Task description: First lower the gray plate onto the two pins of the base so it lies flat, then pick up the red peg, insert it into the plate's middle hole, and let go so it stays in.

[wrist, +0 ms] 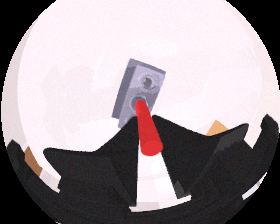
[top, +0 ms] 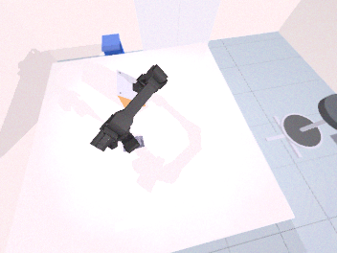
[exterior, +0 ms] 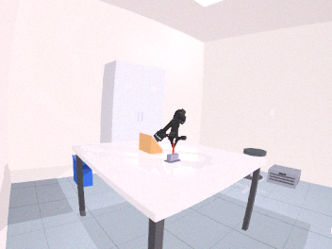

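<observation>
My gripper (exterior: 174, 143) (wrist: 144, 120) is shut on the red peg (exterior: 174, 150) (wrist: 148, 132), which stands roughly upright between the fingertips. The peg's lower end is over or at the middle hole of the gray plate (wrist: 154, 94); how deep it sits cannot be told. The plate appears to lie flat on the base (wrist: 122, 95), whose darker edge shows along one side. One end hole is open to view in the wrist view; the other end is hidden by the peg and fingers. In the top view the arm partly covers the gray block.
An orange wedge-shaped block (top: 128, 102) (exterior: 149, 143) stands on the white table (top: 215, 189) (exterior: 141, 190), behind the base in the exterior view. A pale panel (top: 124, 82) adjoins it in the top view. A blue bin (top: 112, 44) (exterior: 82, 172) is beyond the table edge.
</observation>
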Motion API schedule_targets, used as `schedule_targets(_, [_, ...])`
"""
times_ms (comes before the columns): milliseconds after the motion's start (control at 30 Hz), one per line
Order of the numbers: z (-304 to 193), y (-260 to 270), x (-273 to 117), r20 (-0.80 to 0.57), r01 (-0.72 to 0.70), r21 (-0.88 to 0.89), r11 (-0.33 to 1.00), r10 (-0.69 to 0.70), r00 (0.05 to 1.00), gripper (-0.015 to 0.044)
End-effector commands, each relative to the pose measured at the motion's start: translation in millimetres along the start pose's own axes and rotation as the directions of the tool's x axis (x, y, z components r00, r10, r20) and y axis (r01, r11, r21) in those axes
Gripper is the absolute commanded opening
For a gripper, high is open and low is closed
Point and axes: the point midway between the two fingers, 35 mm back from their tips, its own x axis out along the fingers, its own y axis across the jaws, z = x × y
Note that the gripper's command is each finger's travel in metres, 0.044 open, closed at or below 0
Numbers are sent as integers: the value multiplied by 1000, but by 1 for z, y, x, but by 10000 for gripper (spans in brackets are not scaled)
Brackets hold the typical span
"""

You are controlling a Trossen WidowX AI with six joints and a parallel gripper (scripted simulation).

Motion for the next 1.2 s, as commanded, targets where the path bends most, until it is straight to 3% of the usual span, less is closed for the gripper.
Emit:
schedule_targets(0, [0,-1,5,0,-2,2,1000,2,1000,0])
schedule_targets(1100, [0,0,9,-1,7,-3,1000,-7,1000,0])
schedule_targets(1167, [0,0,9,-1,7,-3,1000,-7,1000,53])
